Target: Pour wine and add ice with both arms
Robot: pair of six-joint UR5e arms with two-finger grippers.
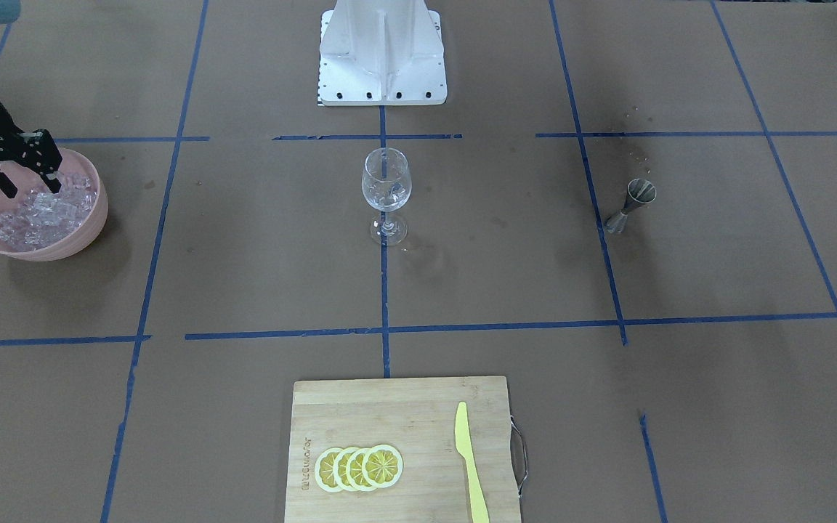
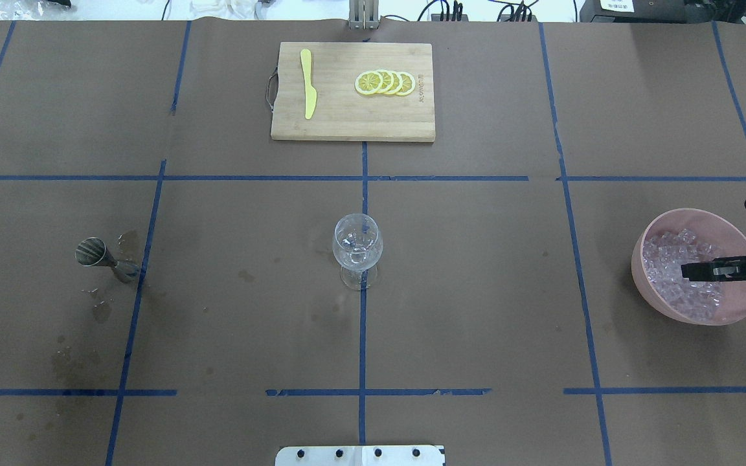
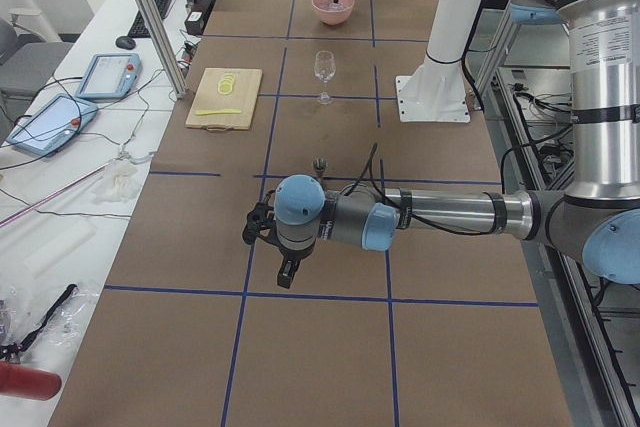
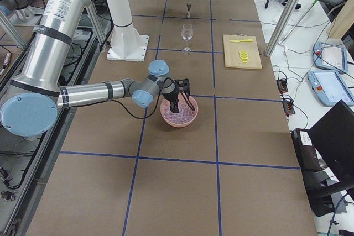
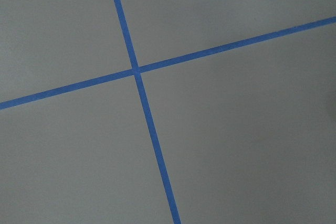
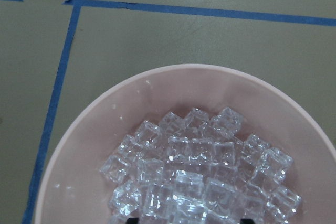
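Note:
The ice is a heap of clear chunks in a pink bowl at the table's right end. My right gripper is open, with its fingertips just above the chunks; it also shows in the overhead view. The right wrist view shows the ice close below. The clear stemmed glass stands at the table's centre with glinting bits in its bowl. A metal jigger stands on the left side; I see no wine. My left gripper hovers over bare table, and it is open.
A wooden cutting board at the far edge carries lemon slices and a yellow knife. The white pedestal stands at the robot's side. Wet stains mark the paper around the jigger.

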